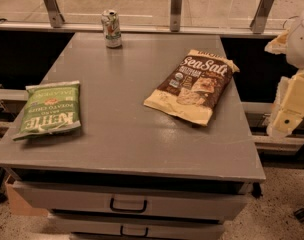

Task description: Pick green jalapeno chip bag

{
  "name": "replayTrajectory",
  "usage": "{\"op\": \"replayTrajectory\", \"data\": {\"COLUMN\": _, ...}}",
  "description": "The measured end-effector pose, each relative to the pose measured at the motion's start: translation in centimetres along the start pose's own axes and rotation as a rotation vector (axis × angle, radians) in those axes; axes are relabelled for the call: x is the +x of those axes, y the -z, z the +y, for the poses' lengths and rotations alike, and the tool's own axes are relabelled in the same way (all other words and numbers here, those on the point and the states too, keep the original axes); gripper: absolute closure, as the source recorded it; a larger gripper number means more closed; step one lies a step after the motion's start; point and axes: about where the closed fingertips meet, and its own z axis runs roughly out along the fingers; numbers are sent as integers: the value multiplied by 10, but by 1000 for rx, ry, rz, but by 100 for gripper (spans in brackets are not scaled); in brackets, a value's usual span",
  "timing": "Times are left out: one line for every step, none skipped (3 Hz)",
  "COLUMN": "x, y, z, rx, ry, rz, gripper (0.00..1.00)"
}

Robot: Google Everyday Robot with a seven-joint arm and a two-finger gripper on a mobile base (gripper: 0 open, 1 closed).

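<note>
The green jalapeno chip bag [48, 109] lies flat on the left edge of the grey table [132, 139], with white "Kettle" lettering and a small red-orange emblem. My gripper [292, 91] is at the far right of the view, off the table's right side and well away from the green bag. It shows as pale cream parts, partly cut off by the frame edge.
A larger brown-and-cream "Sea Salt" bag [193, 85] lies on the right half of the table. A drink can [111, 28] stands at the back edge. Drawers with handles [128, 204] are under the tabletop. A railing with metal posts [176, 2] runs behind.
</note>
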Motion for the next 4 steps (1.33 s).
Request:
{"op": "replayTrajectory", "data": {"x": 0, "y": 0, "z": 0, "rx": 2, "ry": 0, "rz": -2, "gripper": 0}}
{"op": "replayTrajectory", "data": {"x": -45, "y": -20, "z": 4, "rx": -50, "ry": 77, "rz": -105, "gripper": 0}}
{"op": "replayTrajectory", "data": {"x": -145, "y": -45, "z": 24, "rx": -120, "ry": 258, "rz": -282, "gripper": 0}}
{"op": "replayTrajectory", "data": {"x": -254, "y": -50, "z": 58, "rx": -177, "ry": 410, "rz": -468, "gripper": 0}}
